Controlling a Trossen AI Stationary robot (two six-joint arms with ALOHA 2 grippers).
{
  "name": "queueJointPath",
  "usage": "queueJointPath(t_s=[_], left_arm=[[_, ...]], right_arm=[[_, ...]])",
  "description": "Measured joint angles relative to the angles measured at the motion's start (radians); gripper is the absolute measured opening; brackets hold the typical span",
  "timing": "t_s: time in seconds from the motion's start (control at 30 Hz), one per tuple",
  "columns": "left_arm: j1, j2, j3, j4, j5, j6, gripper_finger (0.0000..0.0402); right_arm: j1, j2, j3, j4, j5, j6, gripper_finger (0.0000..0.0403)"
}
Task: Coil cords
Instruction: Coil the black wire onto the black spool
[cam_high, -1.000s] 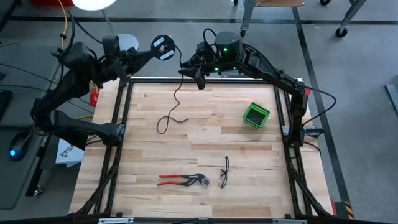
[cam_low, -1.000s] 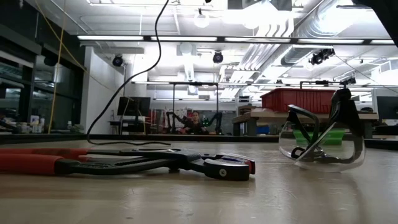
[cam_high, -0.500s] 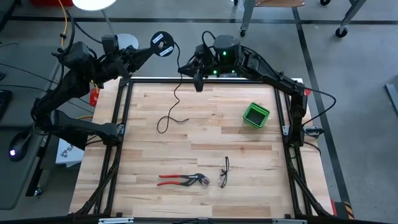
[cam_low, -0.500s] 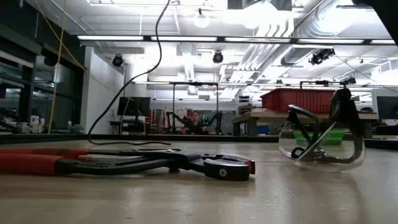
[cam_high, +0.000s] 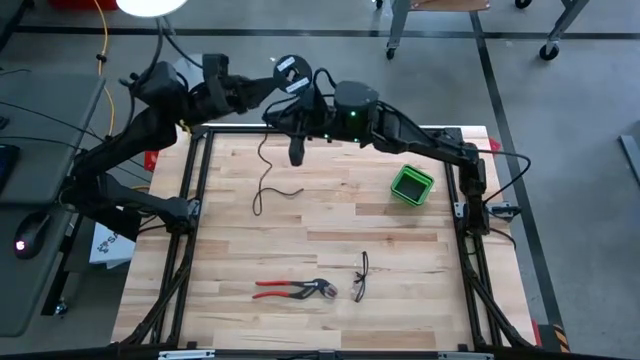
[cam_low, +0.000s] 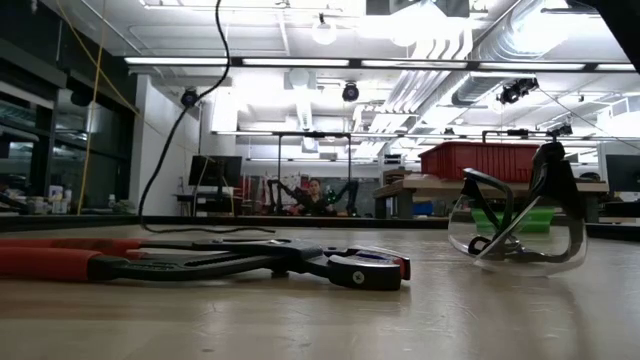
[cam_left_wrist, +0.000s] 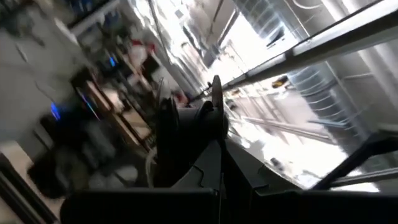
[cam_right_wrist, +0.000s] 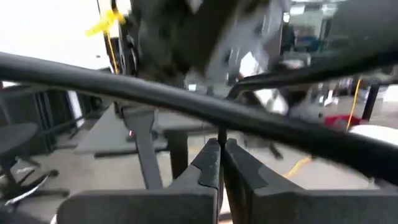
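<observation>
Since the earlier frame, the reel (cam_high: 289, 69) has shifted toward the right arm at the table's far edge, and the right gripper (cam_high: 297, 152) has moved left over the table and clamped shut on the cord (cam_high: 262, 178), pinched between its fingers (cam_right_wrist: 209, 163). The left gripper (cam_high: 262, 88) is clenched on the reel; the cord's long axis hangs from the reel past the right gripper, ending in a loose loop on the table (cam_high: 330, 220). The right arm reaches across from its side and is nearer the free length, the left arm extends level to the reel.
</observation>
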Motion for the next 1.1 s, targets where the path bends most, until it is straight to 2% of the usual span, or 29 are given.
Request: queueJointPath(t_s=[0.6,0.73,0.9,1.1], left_arm=[[-0.023,-0.032,0.001,-0.048,-0.021,-0.133,0.0000],[-0.042,-0.032,0.001,-0.050,-0.024,-0.210,0.0000],[-0.079,-0.034,0.001,-0.054,0.021,-0.323,0.0000],[-0.118,-0.053,0.001,-0.073,0.043,-0.392,0.0000]], right_arm=[[-0.005,0.001,0.000,0.148,0.021,-0.021,0.0000],[-0.004,0.010,0.000,0.184,0.058,-0.029,0.0000],[-0.006,0.016,0.000,0.238,0.068,-0.059,0.0000],[-0.007,0.015,0.000,0.258,0.086,-0.138,0.0000]])
